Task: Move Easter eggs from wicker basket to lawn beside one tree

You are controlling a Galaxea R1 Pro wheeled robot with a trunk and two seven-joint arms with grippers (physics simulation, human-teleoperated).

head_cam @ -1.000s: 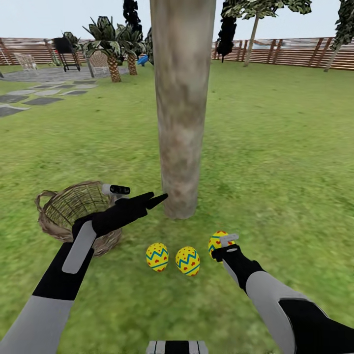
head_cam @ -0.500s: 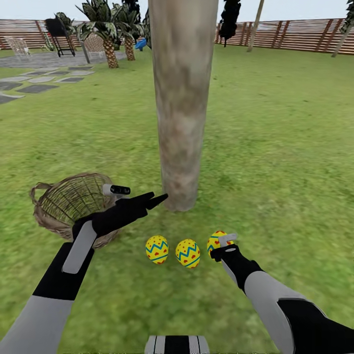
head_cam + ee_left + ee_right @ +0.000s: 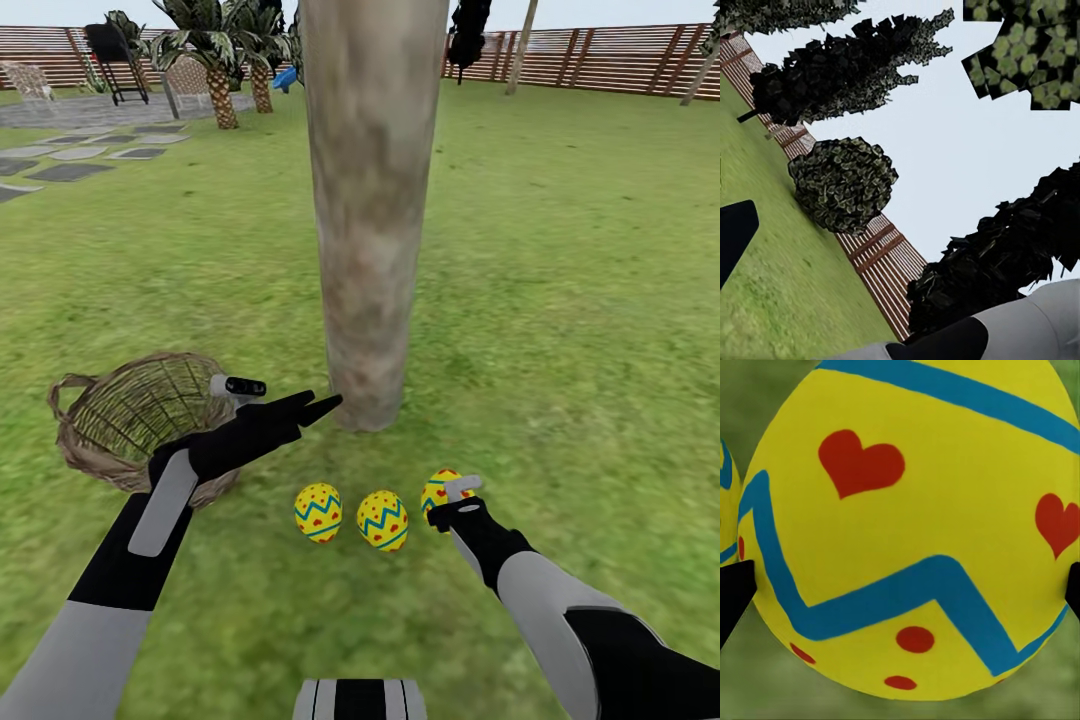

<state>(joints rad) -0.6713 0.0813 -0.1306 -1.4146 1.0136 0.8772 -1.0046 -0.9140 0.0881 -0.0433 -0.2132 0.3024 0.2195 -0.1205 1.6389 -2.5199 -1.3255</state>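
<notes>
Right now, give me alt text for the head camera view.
Two yellow Easter eggs with blue zigzags lie on green lawn before a thick pale tree trunk; the right gripper holds a third egg, the left gripper open beside a brown wicker basket.

Slatted brown fence (horizontal boards) behind palms and grey patio.

Head view high, facing down over bright green lawn; right wrist pressed near yellow zigzag-banded egg, shared.
</notes>
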